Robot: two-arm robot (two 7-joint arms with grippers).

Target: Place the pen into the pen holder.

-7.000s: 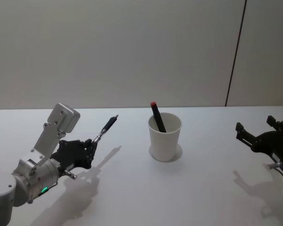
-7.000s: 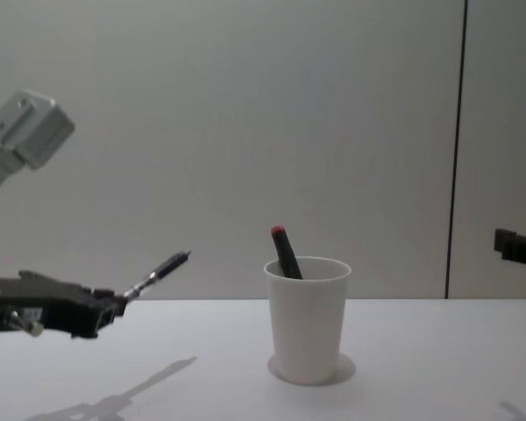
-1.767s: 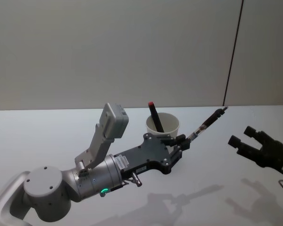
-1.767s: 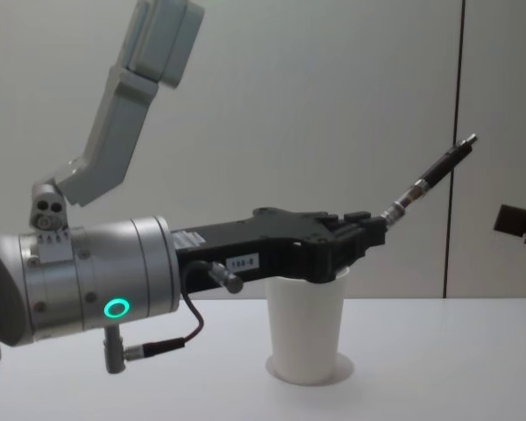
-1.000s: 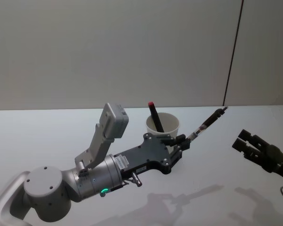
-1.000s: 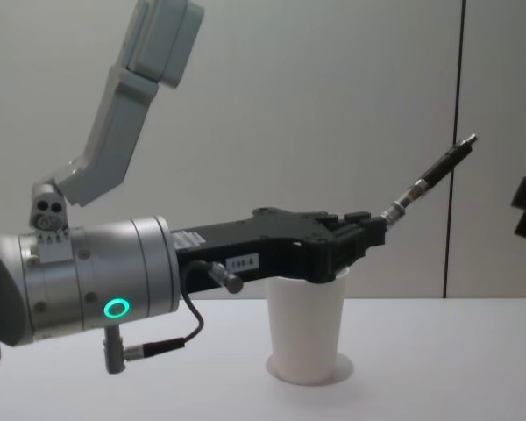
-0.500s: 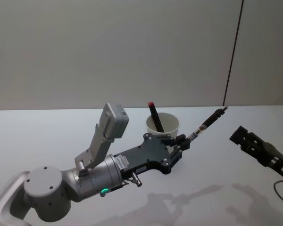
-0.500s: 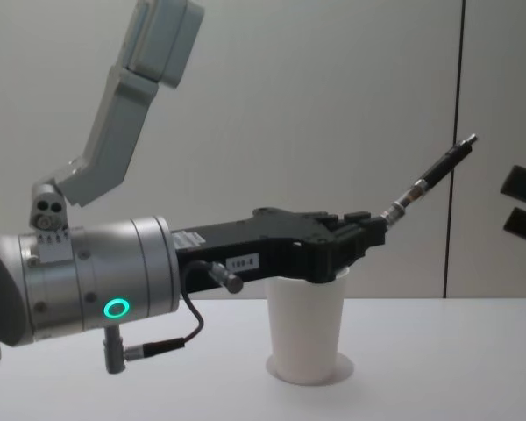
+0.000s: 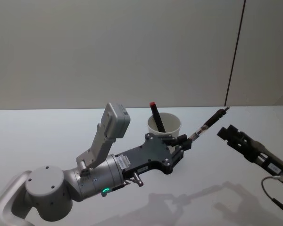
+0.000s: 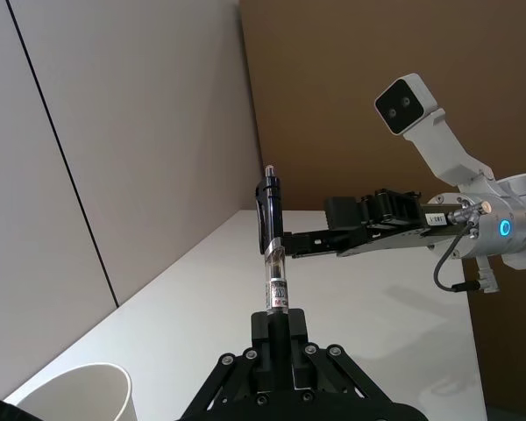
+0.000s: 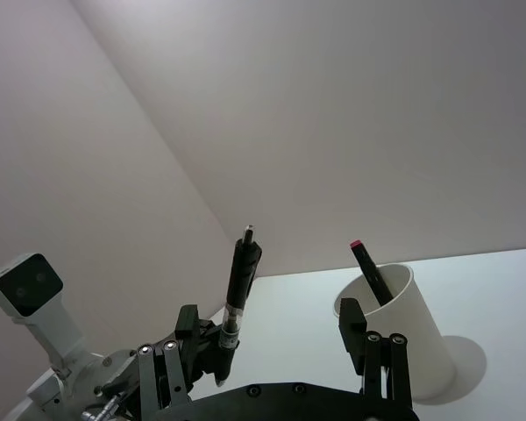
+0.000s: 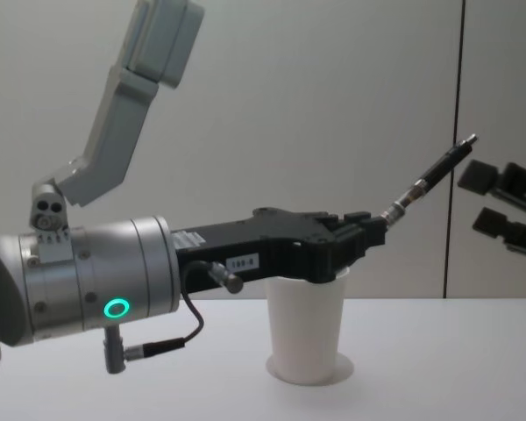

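Observation:
My left gripper (image 9: 183, 142) is shut on the lower end of a dark pen (image 9: 206, 125), which slants up and to the right above the table. It hovers in front of the pen holder (image 9: 171, 122), a white paper cup (image 12: 307, 338), and covers the cup's lower part in the head view. My right gripper (image 9: 225, 132) stands open just right of the pen's upper tip (image 12: 466, 144), apart from it, with one finger (image 12: 479, 176) above the other. In the left wrist view the pen (image 10: 273, 254) rises from the fingers, with the right gripper (image 10: 368, 215) behind it.
A black marker with a red cap (image 9: 156, 116) leans inside the cup. The white table (image 9: 47, 132) runs up to a plain grey wall with a dark vertical seam (image 9: 236, 52). The left arm's grey housing (image 12: 96, 281) looms large in the chest view.
My right gripper has moved left and up, toward the pen's upper tip. The left arm and the pen have moved right and up, and are now still.

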